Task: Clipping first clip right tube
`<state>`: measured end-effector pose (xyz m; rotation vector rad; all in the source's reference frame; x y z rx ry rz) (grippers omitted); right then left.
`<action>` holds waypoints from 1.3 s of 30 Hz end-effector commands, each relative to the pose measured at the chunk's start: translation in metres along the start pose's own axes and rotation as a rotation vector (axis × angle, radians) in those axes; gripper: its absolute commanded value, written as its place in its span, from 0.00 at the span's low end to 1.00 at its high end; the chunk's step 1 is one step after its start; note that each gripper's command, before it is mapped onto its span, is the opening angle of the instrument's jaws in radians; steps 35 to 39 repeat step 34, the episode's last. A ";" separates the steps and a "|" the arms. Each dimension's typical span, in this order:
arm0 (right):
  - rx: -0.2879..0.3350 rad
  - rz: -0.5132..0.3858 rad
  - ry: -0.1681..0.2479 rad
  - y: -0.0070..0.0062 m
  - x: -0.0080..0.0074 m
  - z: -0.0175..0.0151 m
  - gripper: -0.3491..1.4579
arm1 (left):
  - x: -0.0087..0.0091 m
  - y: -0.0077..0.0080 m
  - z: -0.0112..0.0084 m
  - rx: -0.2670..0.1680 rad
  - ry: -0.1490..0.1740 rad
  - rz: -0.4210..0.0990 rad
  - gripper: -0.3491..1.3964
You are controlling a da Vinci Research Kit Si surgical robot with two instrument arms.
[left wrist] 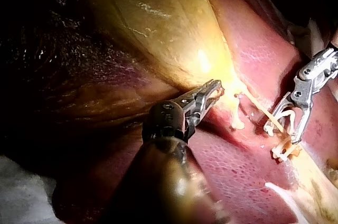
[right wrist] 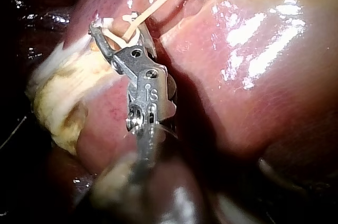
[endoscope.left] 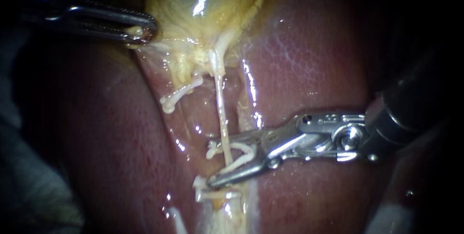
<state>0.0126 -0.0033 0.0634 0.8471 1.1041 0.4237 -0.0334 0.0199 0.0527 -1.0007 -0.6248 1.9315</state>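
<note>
Between the right instrument's jaws: the right instrument [endoscope.left: 210, 162] carries an open white clip [endoscope.left: 240, 147], and the right tube [endoscope.left: 220, 108] passes between the clip's two legs.
Right instrument, jaws: spread wide, both seated on the clip, which is not yet squeezed flat.
Left instrument, jaws: the left instrument [endoscope.left: 142, 32] is closed narrow on a fold of the gallbladder [endoscope.left: 193, 2] near its tapered end.
Right tube, position: runs from the gallbladder's tapered end down the groove in the liver [endoscope.left: 309, 60]. It looks straight and taut.
Right tube, handling: judged thin, soft, wet and easily torn, with almost no weight. It is likely to slide aside under a glancing touch.
Where to take hold: on the bare mid-length now inside the clip, square across the tube, with both legs reaching past its far side.
Other clips: an upper clip [endoscope.left: 181, 94] sits beside the tube, nearer the gallbladder. A lower clip [endoscope.left: 210, 194] sits just past the jaws on pale tissue.
Risk: a sideways pull while closing could tear the tube.
</note>
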 end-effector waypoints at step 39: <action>0.015 0.107 -0.006 -0.0008 -0.0002 -0.0015 0.00 | 0.0002 0.0001 0.0003 0.002 0.001 -0.001 0.00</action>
